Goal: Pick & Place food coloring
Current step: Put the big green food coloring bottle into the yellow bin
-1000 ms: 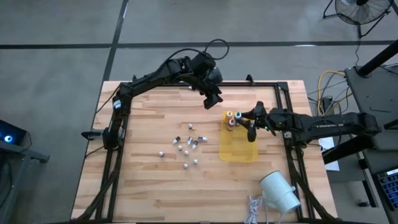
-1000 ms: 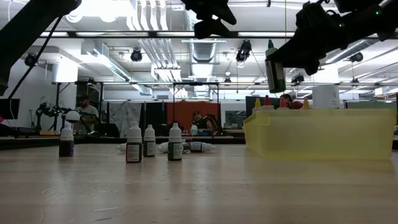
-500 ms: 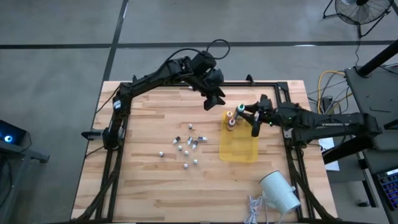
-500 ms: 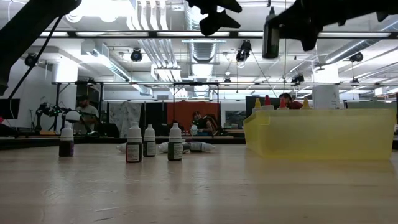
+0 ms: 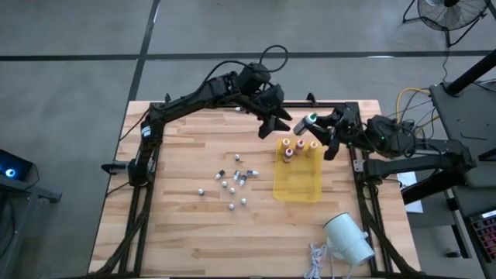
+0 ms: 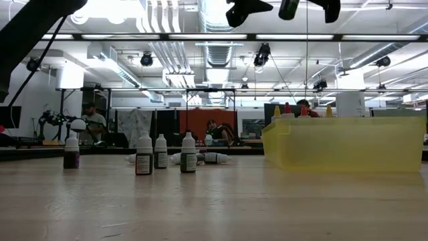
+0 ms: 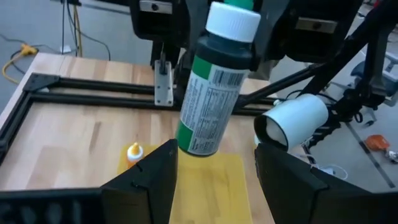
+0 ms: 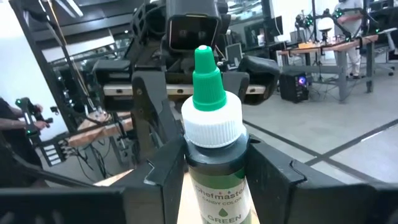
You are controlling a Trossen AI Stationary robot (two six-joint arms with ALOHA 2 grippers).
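Handover geometry was what mattered: the green-capped bottle [image 5: 308, 120] was pinched in the right gripper [image 5: 316, 126], raised above the upper edge of the yellow bin [image 5: 298, 186] at centre right of the high view. Its long axis was tilted, base toward the left gripper [image 5: 280, 126], which was seen spread, empty and just beside it.

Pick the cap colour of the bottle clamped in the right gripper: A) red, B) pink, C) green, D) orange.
C: the right wrist view shows the right gripper closed on a dark bottle with a white collar and a green pointed tip.
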